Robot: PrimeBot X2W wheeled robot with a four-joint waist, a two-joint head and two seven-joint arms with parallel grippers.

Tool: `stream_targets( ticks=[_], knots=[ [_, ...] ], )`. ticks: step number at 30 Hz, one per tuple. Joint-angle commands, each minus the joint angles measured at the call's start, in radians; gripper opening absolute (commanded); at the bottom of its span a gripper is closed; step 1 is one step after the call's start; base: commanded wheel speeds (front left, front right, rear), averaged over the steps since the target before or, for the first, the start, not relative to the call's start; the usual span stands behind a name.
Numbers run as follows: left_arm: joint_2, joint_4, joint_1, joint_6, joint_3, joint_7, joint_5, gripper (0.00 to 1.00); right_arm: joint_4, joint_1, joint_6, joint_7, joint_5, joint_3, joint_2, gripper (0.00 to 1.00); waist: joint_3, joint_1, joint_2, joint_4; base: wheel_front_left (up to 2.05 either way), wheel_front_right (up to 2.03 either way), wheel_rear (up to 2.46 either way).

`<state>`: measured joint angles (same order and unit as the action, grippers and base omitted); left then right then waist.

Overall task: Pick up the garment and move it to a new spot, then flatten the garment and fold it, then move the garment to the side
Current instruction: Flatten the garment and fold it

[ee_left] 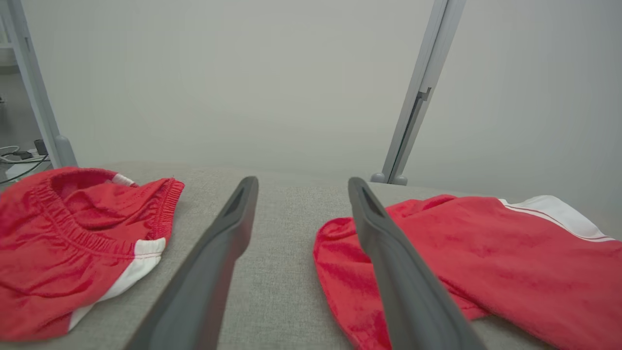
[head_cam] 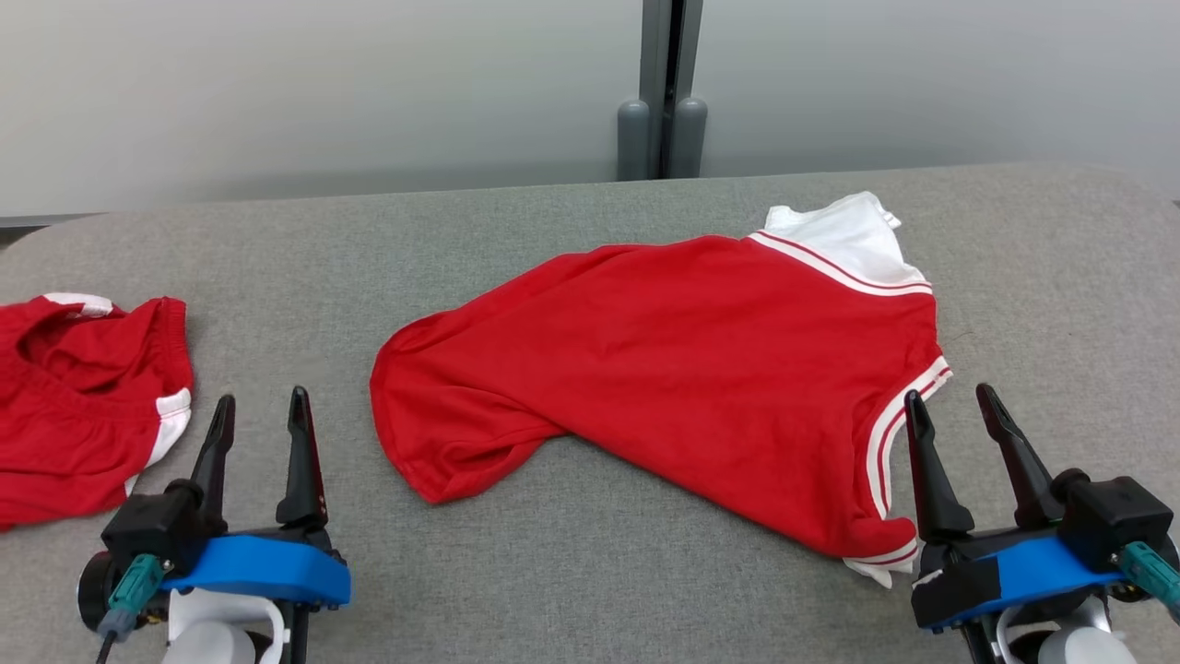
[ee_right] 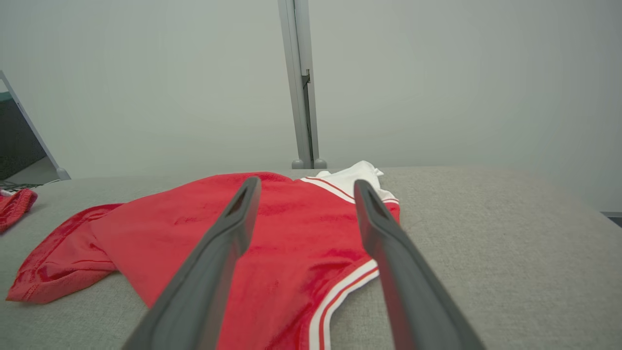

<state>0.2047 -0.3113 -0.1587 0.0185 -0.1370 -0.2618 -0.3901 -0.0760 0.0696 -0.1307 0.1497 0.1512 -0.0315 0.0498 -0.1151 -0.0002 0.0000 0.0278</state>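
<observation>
A red garment (head_cam: 682, 360) with white striped trim and a white panel lies loosely spread on the grey cloth-covered table (head_cam: 277, 258), slightly rumpled at its left end. My left gripper (head_cam: 262, 398) stands open at the near left, apart from the garment's left end and holding nothing. In the left wrist view the garment (ee_left: 510, 253) lies right of my open left gripper (ee_left: 302, 181). My right gripper (head_cam: 949, 392) is open at the near right, just beside the striped edge. In the right wrist view the garment (ee_right: 291, 228) lies under and ahead of the open right gripper (ee_right: 306, 181).
A second red piece with white patches and an elastic waistband (head_cam: 74, 406) lies crumpled at the table's left edge, also seen in the left wrist view (ee_left: 73, 243). A grey post (head_cam: 662, 92) stands behind the table against pale wall panels.
</observation>
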Motion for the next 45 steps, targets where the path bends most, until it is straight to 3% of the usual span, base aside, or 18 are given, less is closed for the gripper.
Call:
stream_targets(
  ticks=[1, 13, 21, 26, 31, 43, 44, 45],
  knots=[
    [-0.010, 0.018, 0.021, 0.002, 0.018, -0.004, 0.011, 1.00, 0.002, -0.022, 0.000, -0.007, 0.005, -0.004, 0.001, 1.00, 0.006, 0.0002, 0.0000, -0.006, 0.00, 0.00, 0.00],
    [-0.039, 0.059, 0.110, 0.006, 0.075, -0.004, 0.055, 1.00, -0.021, -0.037, 0.000, -0.050, 0.058, -0.016, 0.001, 1.00, 0.025, 0.0002, 0.0000, -0.021, 0.00, 0.00, 0.00],
    [-0.036, 0.057, 0.081, 0.022, 0.082, -0.004, 0.061, 1.00, -0.052, 0.106, 0.000, -0.284, 0.083, -0.074, 0.002, 1.00, -0.012, 0.0002, 0.0000, -0.005, 0.00, 0.00, 0.00],
    [-0.039, 0.056, 0.051, 0.035, 0.077, -0.005, 0.072, 1.00, -0.157, 0.248, 0.000, -0.472, 0.032, -0.150, 0.002, 1.00, -0.053, 0.0002, 0.0000, -0.019, 0.00, 0.00, 0.00],
    [-0.045, 0.057, 0.021, 0.045, 0.076, -0.005, 0.084, 1.00, -0.302, 0.365, 0.000, -0.560, -0.049, -0.243, 0.002, 1.00, -0.094, 0.0002, 0.0000, -0.046, 0.00, 0.00, 0.00],
    [-0.057, 0.038, -0.038, 0.071, 0.065, -0.005, 0.107, 1.00, -0.597, 0.544, 0.000, -0.555, -0.166, -0.428, 0.001, 1.00, -0.162, 0.0002, 0.0000, -0.096, 0.00, 0.00, 0.00],
    [-0.058, 0.037, -0.040, 0.074, 0.065, -0.005, 0.108, 1.00, -0.620, 0.558, 0.000, -0.551, -0.163, -0.422, 0.000, 0.84, -0.164, 0.0002, 0.0000, -0.097, 0.00, 0.00, 0.00],
    [-0.058, 0.036, -0.042, 0.076, 0.067, -0.005, 0.110, 1.00, -0.636, 0.570, 0.000, -0.534, -0.159, -0.409, -0.002, 0.41, -0.167, 0.0002, 0.0000, -0.098, 0.00, 0.00, 0.00]
  ],
)
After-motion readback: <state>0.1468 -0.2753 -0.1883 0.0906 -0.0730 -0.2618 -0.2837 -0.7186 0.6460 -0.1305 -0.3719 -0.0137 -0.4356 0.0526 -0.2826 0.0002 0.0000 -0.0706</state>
